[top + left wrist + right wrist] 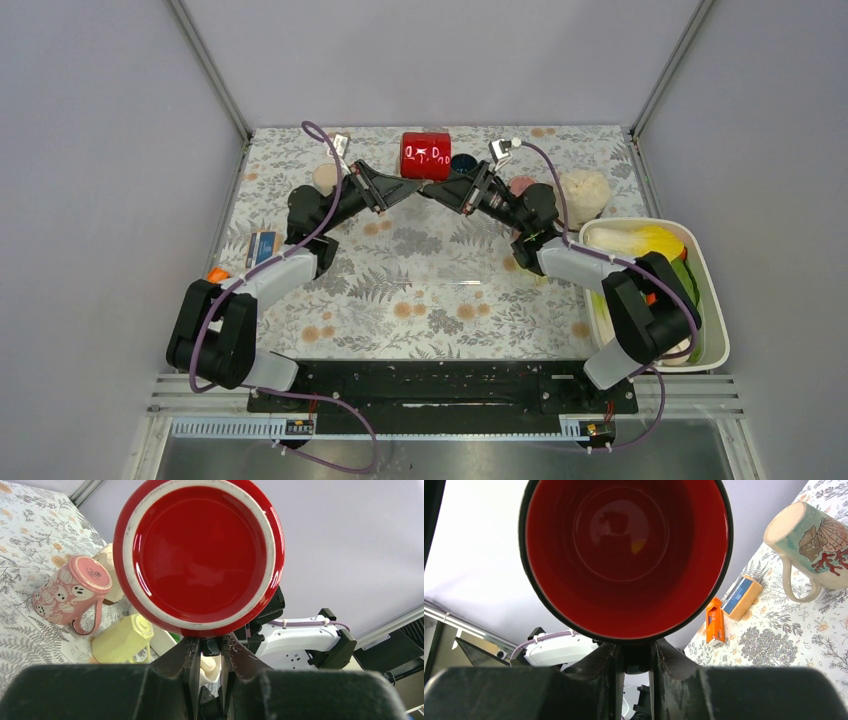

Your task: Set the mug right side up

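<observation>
While both arms reach toward the far middle of the tabletop (430, 290), I see the red mug (426, 155) on its side between them, white markings on the side facing up. Its base faces left and its open mouth faces right. From above I cannot tell whether it rests on the tabletop or hangs clear of it.

The left pincer (212, 642) is closed right beneath the edge of the mug's base, its fingers (192, 652) drawn in tight on a dark piece. The base fills my left wrist view: a glossy red disc inside a pale ring.

The right pincer (636, 652) meets the mug from the other side, just under the rim, its fingers (661, 652) likewise pinched on something dark. My right wrist view looks straight into the red hollow. Which part of the mug each pincer clamps I cannot make out, as the body hides it.

To the right of the mug a pink patterned mug (70, 597) stands upside down, with a yellow cup (122, 640) nearer. A white bin (715, 300) sits at the right edge. On the left side a shell-painted mug (811, 540) lies on the tabletop, and nearer are a blue-faced box (741, 595) and a small orange item (714, 621).
</observation>
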You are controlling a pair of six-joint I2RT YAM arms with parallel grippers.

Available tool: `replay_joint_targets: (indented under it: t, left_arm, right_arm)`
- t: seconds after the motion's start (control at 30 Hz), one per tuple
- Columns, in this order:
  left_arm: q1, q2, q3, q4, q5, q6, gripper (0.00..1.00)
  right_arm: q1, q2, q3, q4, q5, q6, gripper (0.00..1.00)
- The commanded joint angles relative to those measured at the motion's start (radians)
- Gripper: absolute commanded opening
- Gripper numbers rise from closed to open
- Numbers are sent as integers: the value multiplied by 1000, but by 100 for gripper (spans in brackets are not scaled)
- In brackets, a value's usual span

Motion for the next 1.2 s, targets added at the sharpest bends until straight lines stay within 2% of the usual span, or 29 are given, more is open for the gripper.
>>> replay_joint_targets:
  t: [0.0, 0.03, 0.13, 0.27, 0.33, 0.5, 0.7, 0.87, 0.93, 1.0, 1.17]
  left_arm:
    - [-19, -21, 27, 121, 41, 67, 3]
    - [-20, -20, 29, 122, 43, 69, 11]
    - [-20, -21, 31, 121, 47, 73, 46]
    - [-19, -36, 28, 81, 47, 94, 88]
    - [-18, -43, 31, 52, 47, 112, 98]
    - [-14, -61, 33, 5, 49, 142, 99]
    - [7, -98, 62, -106, 54, 187, 99]
    - [57, -134, 100, -209, 74, 245, 99]
    - [76, -147, 135, -268, 105, 311, 99]
    - [97, -157, 193, -382, 143, 411, 99]
    - [176, -194, 342, -790, 196, 696, 99]
  right_arm:
    - [-47, -68, 35, 37, 30, 18, 0]
    - [-57, -76, 41, 20, 23, 4, 0]
    - [-71, -101, 66, -52, -8, -61, 0]
    - [-88, -142, 119, -214, -63, -242, 0]
    - [-97, -152, 125, -259, -70, -297, 0]
    - [-108, -180, 139, -396, -69, -467, 0]
    - [-108, -236, 184, -648, -16, -800, 0]
    - [-108, -298, 148, -717, 54, -987, 0]
    - [-108, -312, 129, -730, 70, -1031, 0]
    - [-107, -320, 112, -748, 90, -1073, 0]
    - [-108, -318, 95, -818, 146, -1206, 0]
